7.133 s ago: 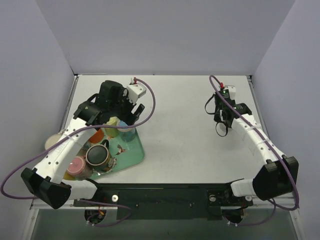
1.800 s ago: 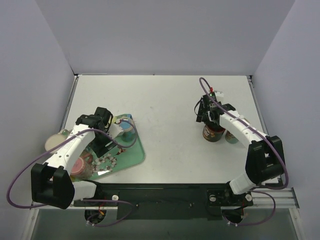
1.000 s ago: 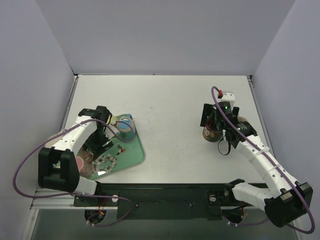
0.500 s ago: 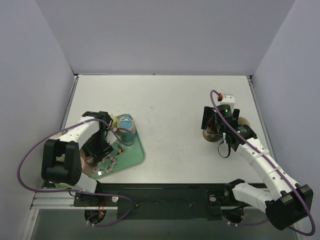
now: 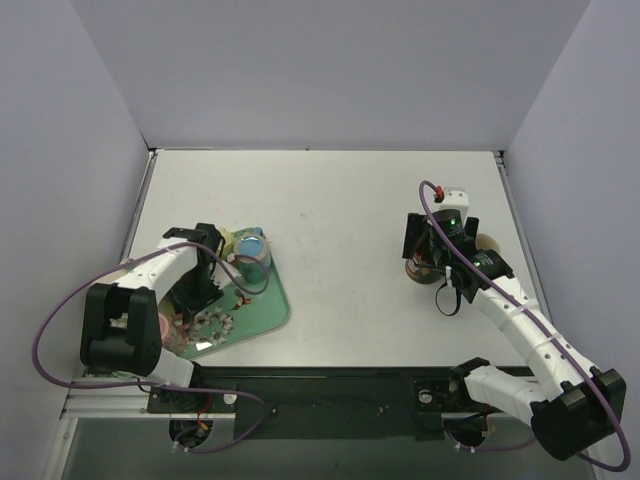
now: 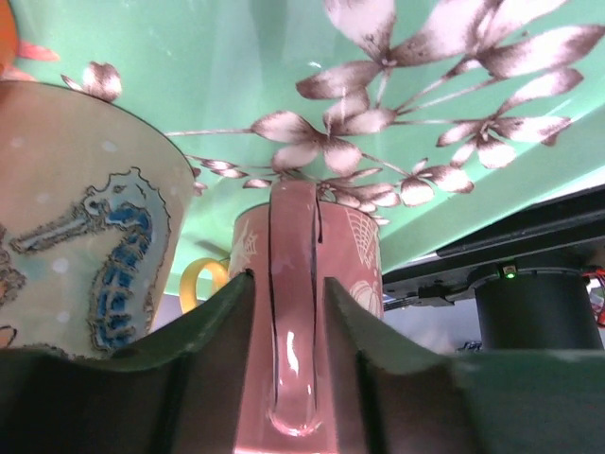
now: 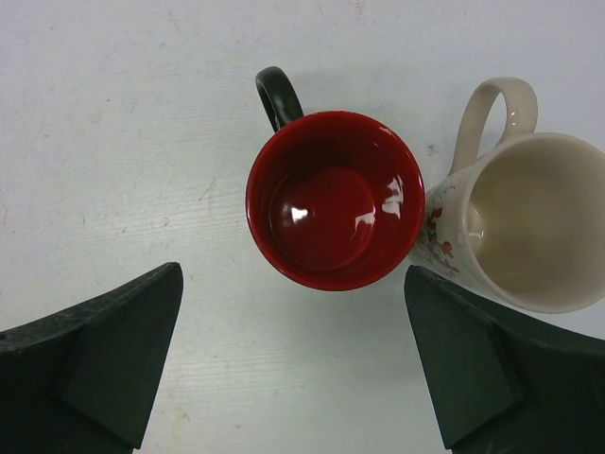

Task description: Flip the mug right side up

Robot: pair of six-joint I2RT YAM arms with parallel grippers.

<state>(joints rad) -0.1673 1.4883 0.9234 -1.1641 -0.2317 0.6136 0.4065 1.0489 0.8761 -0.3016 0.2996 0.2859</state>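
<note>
Over on the left, the left fingers [image 6: 216, 355] reach down onto the green tray [image 6: 236, 76] and sit on either side of the pink mug's [image 6: 304, 274] handle, one on each flank with hardly any gap. Whether they are actually squeezing it, I cannot tell. The pink mug stands on the flowered tray, near its front left part, and a seahorse mug [image 6: 85, 246] is just beside it. A bit of yellow handle [image 6: 201, 277] shows between the two. From this angle I cannot make out which way up the pink mug is.

On the right side of the worktop [image 5: 340, 200], the right fingers [image 7: 104, 350] are spread wide and hold nothing. They hang above a red mug [image 7: 333, 199] that stands upright, mouth open to the ceiling, its dark handle pointing away. A cream mug [image 7: 529, 222], also upright, touches the red one on its side.
</note>
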